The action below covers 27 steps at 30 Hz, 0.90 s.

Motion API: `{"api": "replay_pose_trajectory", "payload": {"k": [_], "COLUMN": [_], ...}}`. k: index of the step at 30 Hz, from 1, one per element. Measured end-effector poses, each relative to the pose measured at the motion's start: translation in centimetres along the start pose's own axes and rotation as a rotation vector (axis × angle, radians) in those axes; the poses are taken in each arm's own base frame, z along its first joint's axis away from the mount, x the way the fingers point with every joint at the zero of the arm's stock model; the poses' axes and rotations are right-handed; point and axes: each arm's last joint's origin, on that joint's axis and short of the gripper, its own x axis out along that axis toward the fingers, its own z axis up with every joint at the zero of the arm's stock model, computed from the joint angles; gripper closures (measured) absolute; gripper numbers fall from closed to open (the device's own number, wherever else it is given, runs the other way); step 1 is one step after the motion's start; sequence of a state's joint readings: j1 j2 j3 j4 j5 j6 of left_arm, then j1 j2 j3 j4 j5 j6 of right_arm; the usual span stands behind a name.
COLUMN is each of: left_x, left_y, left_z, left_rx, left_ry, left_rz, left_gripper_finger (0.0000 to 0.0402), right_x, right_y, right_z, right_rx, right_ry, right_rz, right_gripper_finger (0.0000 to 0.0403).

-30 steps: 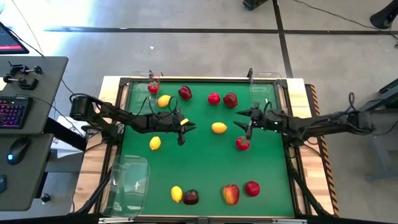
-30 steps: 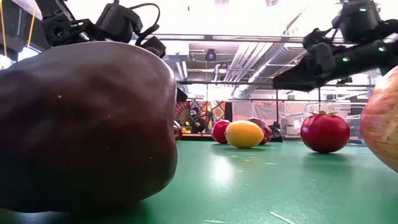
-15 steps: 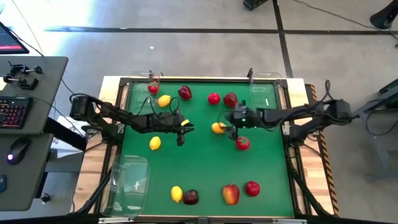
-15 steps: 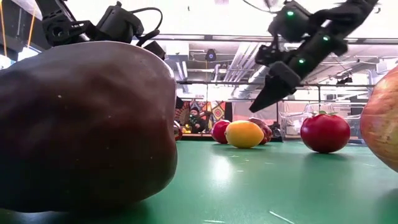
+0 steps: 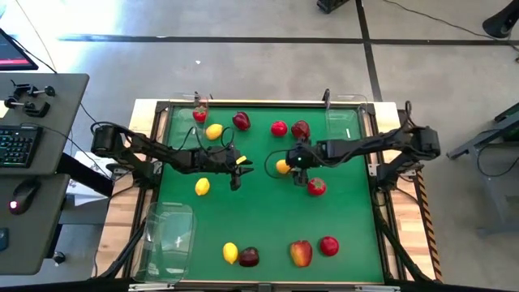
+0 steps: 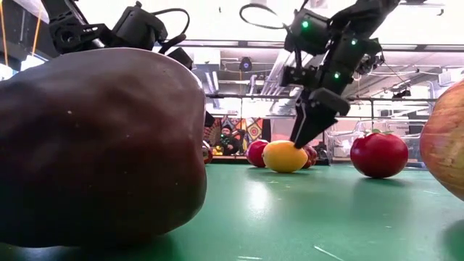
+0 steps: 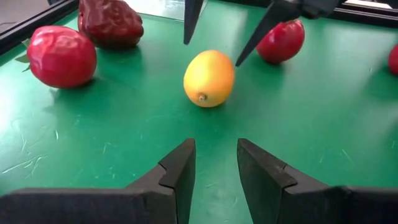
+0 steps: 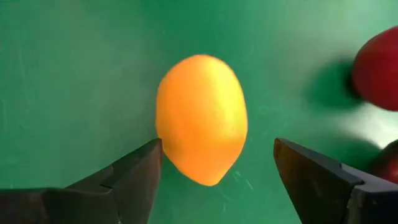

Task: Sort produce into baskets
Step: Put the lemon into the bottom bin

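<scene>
**My right claw straddles a lemon at mid-mat**

My right gripper (image 8: pixel 214 180) hangs over the yellow-orange lemon (image 5: pixel 283 167) near the centre of the high view, fingers spread wide, one on each side of the fruit and gripping nothing. My left gripper (image 7: pixel 214 165) sits left of centre, fingers a narrow gap apart and empty, facing that same lemon. A small red fruit (image 5: pixel 316 186) lies just lower right of it. One clear basket (image 5: pixel 166 235) rests at lower left, another (image 5: pixel 345 123) at upper right.
</scene>
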State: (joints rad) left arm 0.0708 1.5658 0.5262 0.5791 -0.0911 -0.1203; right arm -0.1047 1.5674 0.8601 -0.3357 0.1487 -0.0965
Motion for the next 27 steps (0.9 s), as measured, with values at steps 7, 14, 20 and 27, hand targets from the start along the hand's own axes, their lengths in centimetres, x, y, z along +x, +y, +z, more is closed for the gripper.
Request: {"api": "replay_pose_trajectory", "payload": {"k": [7, 14, 20, 27], "left_x": [0.0, 0.0, 0.0, 0.0], "left_y": [0.0, 0.0, 0.0, -0.4], "left_z": [0.0, 0.0, 0.0, 0.2], "left_rx": [0.0, -0.006, -0.024, 0.015], "left_ry": [0.001, 0.001, -0.001, -0.021], "left_rz": [-0.002, -0.002, -0.003, -0.07], "left_gripper_finger": [0.0293, 0.0293, 0.0293, 0.0293], "right_x": [1.6, 4.1, 4.4, 3.0], "right_y": [0.3, 0.7, 0.7, 1.0], "right_z": [0.0, -0.1, 0.1, 0.8], "right_rx": [-0.008, -0.041, -0.038, -0.025], "right_ry": [-0.009, -0.002, -0.017, -0.077], "right_rz": [0.007, 0.034, 0.009, 0.009], "right_gripper_finger": [0.0102, 0.0102, 0.0124, 0.0169]}}
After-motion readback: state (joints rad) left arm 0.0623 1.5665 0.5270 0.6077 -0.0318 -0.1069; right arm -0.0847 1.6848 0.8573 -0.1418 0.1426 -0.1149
